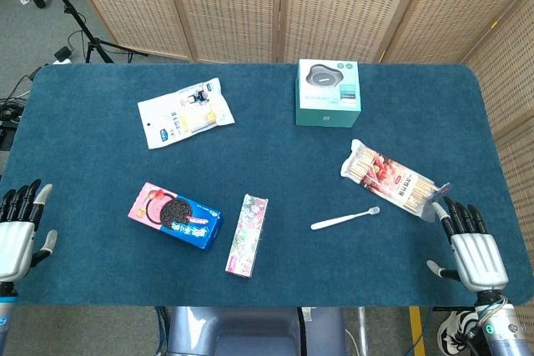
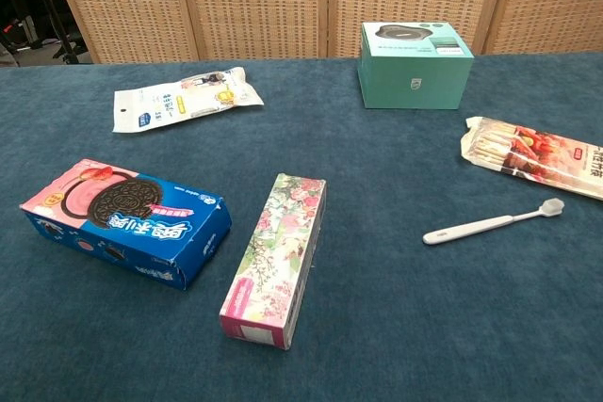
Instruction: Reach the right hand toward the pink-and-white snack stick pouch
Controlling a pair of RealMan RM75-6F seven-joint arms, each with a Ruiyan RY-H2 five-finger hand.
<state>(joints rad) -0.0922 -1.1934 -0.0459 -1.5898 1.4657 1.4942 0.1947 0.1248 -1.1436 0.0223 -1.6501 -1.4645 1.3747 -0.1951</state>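
The snack stick pouch [image 1: 392, 177] lies flat near the right edge of the counter [image 1: 275, 164], long axis running diagonally toward the right hand [image 1: 473, 248]. That hand rests empty, fingers apart, just beyond the pouch's near end. The left hand [image 1: 17, 231] is well apart

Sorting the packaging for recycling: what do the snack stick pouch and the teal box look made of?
The snack stick pouch looks like thin glossy plastic film, partly clear: the sticks show through it and its ends are crimped. The teal box looks like matte printed cardboard, with sharp folded edges and flat faces.
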